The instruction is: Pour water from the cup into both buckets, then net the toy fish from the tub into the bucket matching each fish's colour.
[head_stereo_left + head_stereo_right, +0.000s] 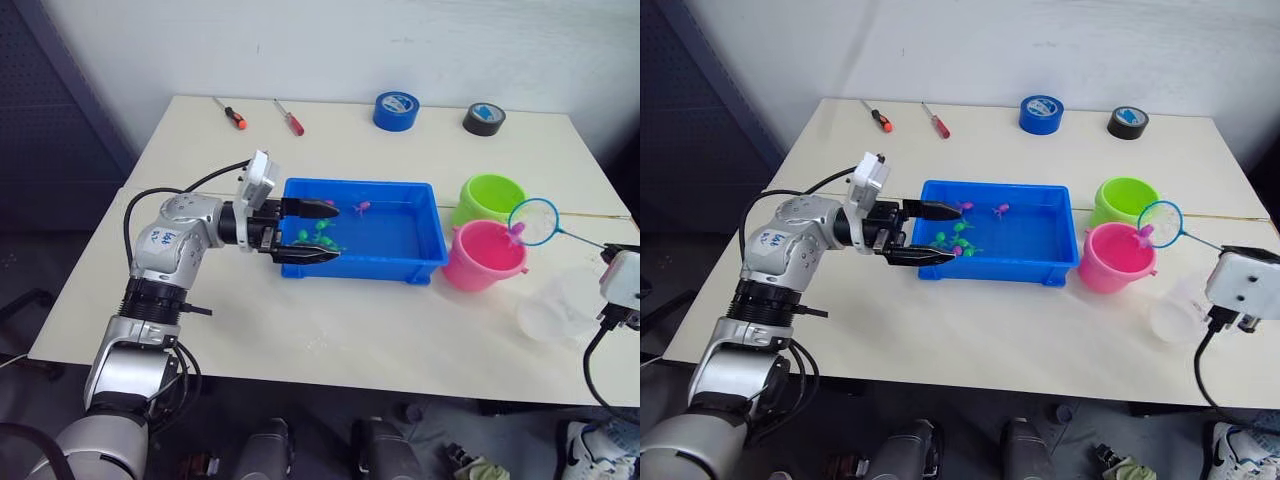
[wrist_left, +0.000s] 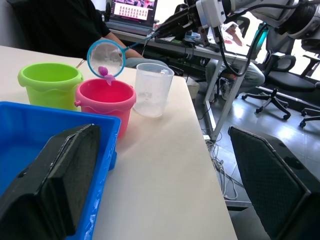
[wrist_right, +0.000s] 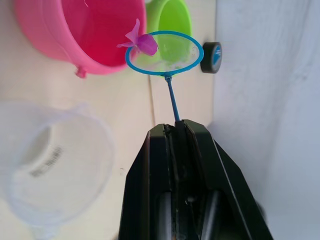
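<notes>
The right gripper (image 3: 176, 131) is clamped shut on the thin blue wire handle of the small round net with a blue rim and fine mesh (image 3: 165, 53), holding it out ahead of its fingertips. A tiny pink plastic fish (image 3: 140, 41) clings to the far edge of the hoop, which hangs over the rim of the round pink plastic bucket (image 1: 483, 254), between it and the lime green plastic bucket (image 1: 489, 197) just beyond. The two buckets stand touching or nearly so. The wide transparent plastic cup (image 1: 555, 306) stands upright on the pale table (image 1: 350, 330), just beside this gripper and near the pink bucket.

The left gripper (image 1: 318, 232) is spread open, its two black fingers held high at the near end of the shallow rectangular bright blue plastic tub (image 1: 415, 250). Directly ahead of its fingertips, inside the tub, sit a cluster of small green fish (image 1: 318, 236) and, a little farther on, another pink fish (image 1: 360, 208).

Well beyond this gripper, along the far side of the table, lie an orange-handled screwdriver (image 1: 231, 113), a red-handled screwdriver (image 1: 290, 118), a roll of blue tape (image 1: 396, 110) and a roll of black tape (image 1: 484, 119).
</notes>
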You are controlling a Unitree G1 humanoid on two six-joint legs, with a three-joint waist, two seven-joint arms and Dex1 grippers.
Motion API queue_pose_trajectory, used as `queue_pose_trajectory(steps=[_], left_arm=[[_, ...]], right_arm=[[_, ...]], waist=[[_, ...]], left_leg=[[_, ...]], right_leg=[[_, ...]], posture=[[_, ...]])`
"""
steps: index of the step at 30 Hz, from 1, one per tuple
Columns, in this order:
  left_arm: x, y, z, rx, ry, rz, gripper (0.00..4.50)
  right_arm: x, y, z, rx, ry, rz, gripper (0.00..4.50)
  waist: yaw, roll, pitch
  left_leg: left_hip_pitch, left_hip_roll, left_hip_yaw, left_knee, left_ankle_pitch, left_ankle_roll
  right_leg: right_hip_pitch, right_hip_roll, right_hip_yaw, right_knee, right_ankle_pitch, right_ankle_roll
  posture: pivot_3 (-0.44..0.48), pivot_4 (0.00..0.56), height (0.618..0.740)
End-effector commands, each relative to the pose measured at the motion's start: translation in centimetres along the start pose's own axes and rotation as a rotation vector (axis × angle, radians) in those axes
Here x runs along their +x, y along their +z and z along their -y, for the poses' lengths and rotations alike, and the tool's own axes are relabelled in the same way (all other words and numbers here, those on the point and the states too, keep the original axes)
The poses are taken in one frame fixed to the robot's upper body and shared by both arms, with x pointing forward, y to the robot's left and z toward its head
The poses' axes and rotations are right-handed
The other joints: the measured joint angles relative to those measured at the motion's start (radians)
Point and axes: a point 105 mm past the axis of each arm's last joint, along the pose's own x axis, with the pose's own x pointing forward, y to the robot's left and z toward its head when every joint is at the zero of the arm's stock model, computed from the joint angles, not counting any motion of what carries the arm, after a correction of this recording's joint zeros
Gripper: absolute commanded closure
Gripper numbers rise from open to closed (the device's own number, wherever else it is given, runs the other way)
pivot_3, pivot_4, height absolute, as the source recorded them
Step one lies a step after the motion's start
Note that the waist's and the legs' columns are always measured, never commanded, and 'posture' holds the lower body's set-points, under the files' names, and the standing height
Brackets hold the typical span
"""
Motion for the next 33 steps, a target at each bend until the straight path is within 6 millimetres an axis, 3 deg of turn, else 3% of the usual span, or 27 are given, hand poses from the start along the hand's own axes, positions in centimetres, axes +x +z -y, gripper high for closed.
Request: queue_pose_trajectory(steps=[1,5,9,11,14,17,20,23,25,33], left_arm=[[-0.3,1.2,0.0,0.05,0.007,0.008,0.05],[-0.5,1.2,-0.1,0.054,0.016,0.006,0.05],[-1.0,1.1,-0.5,0.05,0.044,-0.004,0.05],[-1.6,0.4,-1.1,0.035,0.088,-0.028,0.05],[-2.7,-0.3,-1.3,0.012,0.135,-0.052,0.05],[-4.3,-0.9,-1.1,-0.012,0.193,-0.069,0.05],[-5.7,-1.3,-0.5,-0.025,0.252,-0.083,0.05],[-6.6,-1.0,0.2,-0.017,0.307,-0.084,0.05],[-7.0,-0.8,0.6,-0.012,0.342,-0.082,0.05],[-8.7,-0.8,1.8,-0.025,0.462,-0.088,0.05]], right_arm=[[0.2,-0.1,0.7,-0.234,-0.039,0.02,4.5],[0.4,0.6,1.0,-0.313,-0.053,0.066,4.5],[0.1,0.6,1.6,-0.16,-0.119,0.096,4.5],[0.1,0.8,2.8,0.087,-0.181,0.123,4.5],[0.6,3.0,3.6,0.564,-0.166,0.267,4.5],[1.4,7.3,4.0,0.901,-0.008,0.46,4.5],[2.3,10.7,3.5,1.127,0.198,0.568,4.5],[3.9,13.6,2.0,1.229,0.396,0.599,4.5],[5.4,14.5,1.9,1.28,0.433,0.591,4.5],[10.8,15.5,1.0,1.341,0.465,0.502,4.5]], waist=[[0.0,0.0,0.0],[-0.002,0.0,0.0],[-0.004,0.0,0.0],[-0.006,0.0,0.0],[-0.015,0.0,0.0],[-0.03,0.0,0.0],[-0.036,0.001,0.0],[-0.034,0.001,0.0],[-0.025,0.001,0.0],[-0.021,0.001,0.0]], left_leg=[[0.0,0.0,0.0,0.0,0.0,0.0],[0.0,0.001,0.0,0.0,0.0,-0.001],[0.0,0.001,0.0,0.0,0.001,-0.001],[0.0,0.001,0.0,0.0,0.001,-0.001],[0.001,0.001,-0.002,0.001,0.001,-0.002],[0.002,0.003,-0.004,0.001,0.001,-0.002],[0.003,0.006,-0.007,0.0,0.001,-0.003],[0.002,0.006,-0.011,0.0,0.0,-0.005],[0.001,0.005,-0.012,0.001,0.0,-0.005],[0.0,0.001,-0.013,0.001,-0.002,0.001]], right_leg=[[0.0,0.0,0.0,0.0,0.0,0.0],[0.0,0.0,0.0,0.0,0.0,0.0],[0.0,0.0,0.0,0.0,0.0,0.0],[0.001,0.0,0.0,0.0,0.0,0.0],[0.002,0.0,-0.001,0.001,0.0,0.0],[0.004,0.0,-0.001,0.002,0.0,0.0],[0.004,-0.002,-0.001,0.002,0.0,-0.001],[0.005,-0.003,0.0,0.001,0.0,-0.002],[0.005,-0.004,0.0,0.0,-0.001,-0.002],[0.004,-0.009,-0.002,0.001,-0.001,-0.002]], posture=[[0.0,0.15,0.74],[0.0,0.15,0.74],[0.0,0.15,0.74],[0.0,0.15,0.74],[0.0,0.15,0.74],[0.0,0.15,0.74],[0.0,0.15,0.74],[0.0,0.15,0.74],[0.0,0.15,0.74],[0.0,0.15,0.74]])
